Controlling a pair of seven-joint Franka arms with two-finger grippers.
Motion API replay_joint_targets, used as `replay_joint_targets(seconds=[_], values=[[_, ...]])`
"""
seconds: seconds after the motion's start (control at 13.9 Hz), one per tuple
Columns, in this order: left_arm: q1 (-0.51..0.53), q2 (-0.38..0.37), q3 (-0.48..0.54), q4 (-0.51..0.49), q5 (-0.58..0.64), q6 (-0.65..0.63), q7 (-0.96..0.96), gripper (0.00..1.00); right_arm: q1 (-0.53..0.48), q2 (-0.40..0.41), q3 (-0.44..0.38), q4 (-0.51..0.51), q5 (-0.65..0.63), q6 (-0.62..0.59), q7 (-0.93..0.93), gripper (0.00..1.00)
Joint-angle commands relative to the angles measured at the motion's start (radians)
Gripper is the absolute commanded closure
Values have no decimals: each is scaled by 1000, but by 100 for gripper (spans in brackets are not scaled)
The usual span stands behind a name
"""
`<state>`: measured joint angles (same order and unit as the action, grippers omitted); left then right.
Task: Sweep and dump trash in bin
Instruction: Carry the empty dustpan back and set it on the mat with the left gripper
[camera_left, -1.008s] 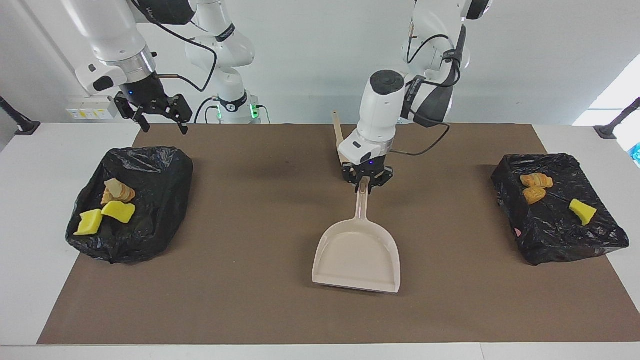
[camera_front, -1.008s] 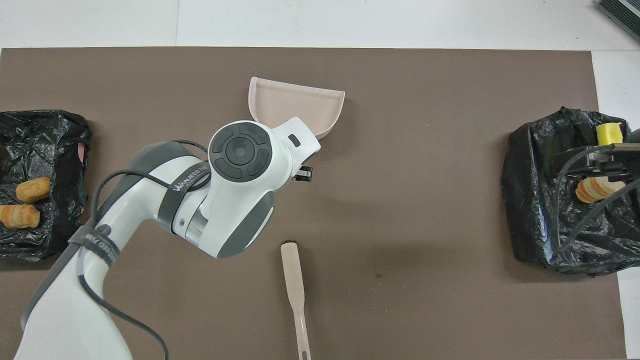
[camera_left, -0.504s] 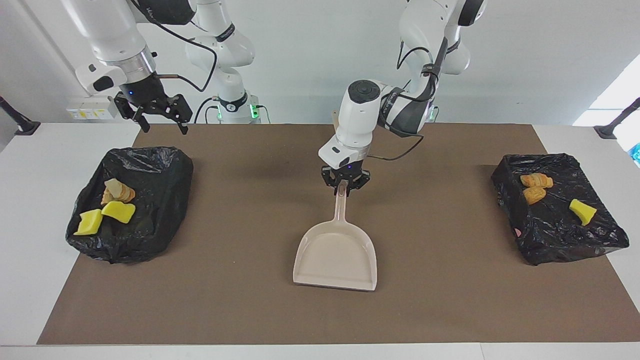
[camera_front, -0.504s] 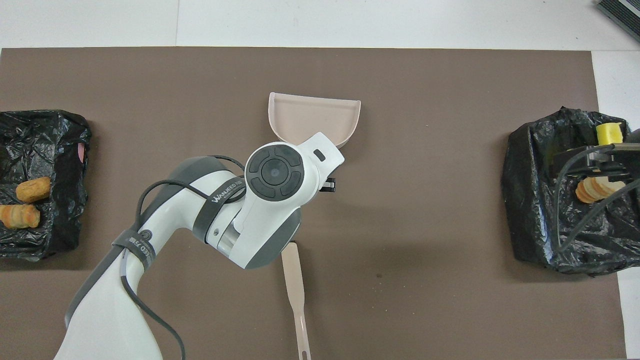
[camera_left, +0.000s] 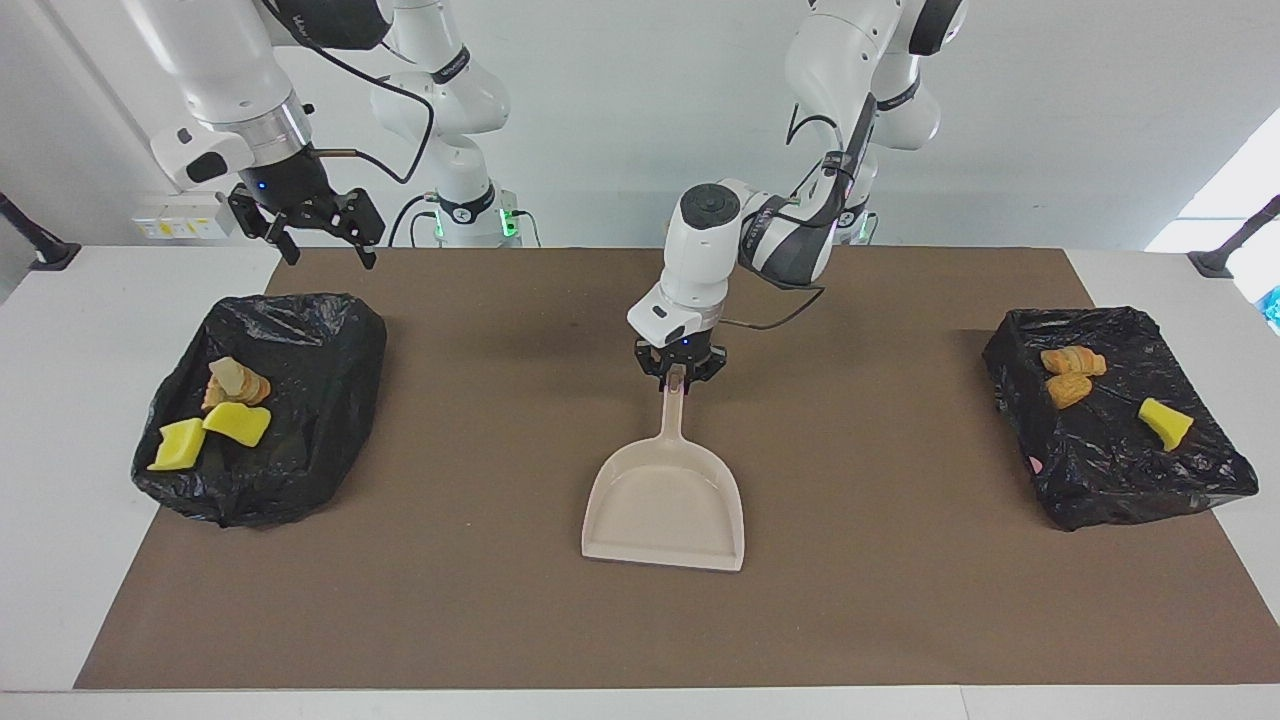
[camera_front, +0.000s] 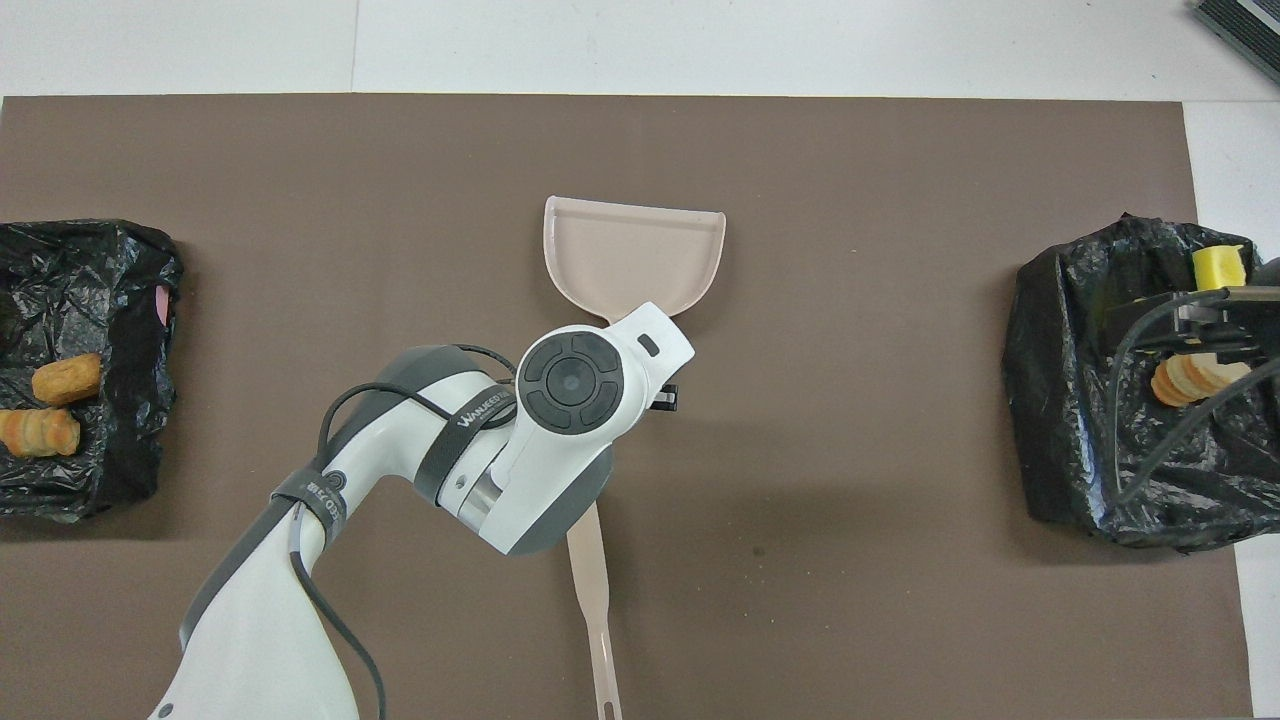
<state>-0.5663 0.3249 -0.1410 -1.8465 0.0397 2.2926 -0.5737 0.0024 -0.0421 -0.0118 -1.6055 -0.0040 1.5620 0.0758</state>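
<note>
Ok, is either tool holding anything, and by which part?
Left tool sits at the dustpan handle's end; a grip cannot be told. Right tool holds nothing.

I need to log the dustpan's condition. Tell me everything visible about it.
The dustpan is pale beige, plastic-looking, one piece: a shallow scoop with raised side walls and a long thin handle. Its scoop is empty. It lies flat on the brown mat mid-table, open edge away from the robots, handle pointing toward them. The left gripper is at the handle's end.
</note>
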Motion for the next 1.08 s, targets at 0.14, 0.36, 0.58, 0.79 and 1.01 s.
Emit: replay_joint_targets(seconds=[0.14,0.36,0.58,0.79,1.01], values=[[57,-87,28,50,-15,-161,-5,0,-4,4,0,10,18,-10,12,0],[184,-203,28,58,-15,-271,9,0,-4,4,0,10,18,-10,12,0],[324,-303,28,58,-15,-384,69,0,-2,4,0,10,18,-10,12,0],[431,-348,29,58,-15,-482,260,0,-4,4,0,10,18,-10,12,0],[512,-374,31,55,-17,-535,415,0,-4,4,0,10,18,-10,12,0]])
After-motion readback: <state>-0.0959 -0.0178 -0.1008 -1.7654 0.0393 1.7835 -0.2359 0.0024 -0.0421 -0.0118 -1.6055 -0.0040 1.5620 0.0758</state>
